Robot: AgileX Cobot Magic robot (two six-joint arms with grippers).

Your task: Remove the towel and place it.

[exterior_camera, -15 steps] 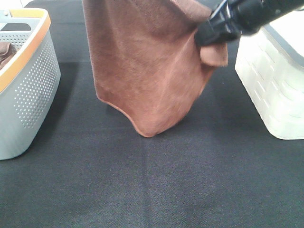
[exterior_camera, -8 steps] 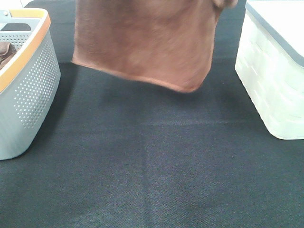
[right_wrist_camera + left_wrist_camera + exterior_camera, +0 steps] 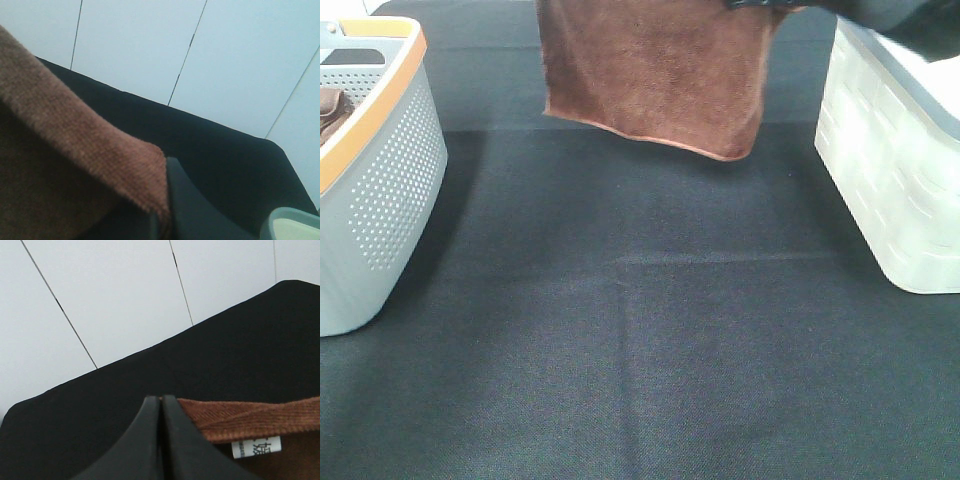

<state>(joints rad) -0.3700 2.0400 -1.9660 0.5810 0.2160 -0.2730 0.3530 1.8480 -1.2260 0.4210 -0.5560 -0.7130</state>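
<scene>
Black cloth covers the tabletop (image 3: pixel 640 350), and a pale panelled wall (image 3: pixel 125 295) stands behind its far edge. Nothing lies on the wide middle stretch, which I judge to be the likely place to lay the towel down flat.

On my left stands a grey basket (image 3: pixel 390 200) with an orange rim and punched sides. On my right is a white basket (image 3: pixel 890 180) with a grey rim. A bunched brown cloth (image 3: pixel 330 110) sits inside the grey one; it is not my concern.

Between the two baskets the towel (image 3: pixel 655 75) hangs in the air as a flat sheet, clear of the tabletop, with its lower hem slanting down toward my right. I hold it by its two upper corners so that it spreads open instead of bunching.

My left claw (image 3: pixel 161 405) is pressed tight, no gap showing, with the stitched hem running out from beside it. My right claw (image 3: pixel 165 220) is pinched on the other corner, whose fuzzy tip folds over one finger.

Just below the hem by my left claw is a small white tag (image 3: pixel 256 446). It carries dark printed marks, but they are partly cut off and I cannot read them.
</scene>
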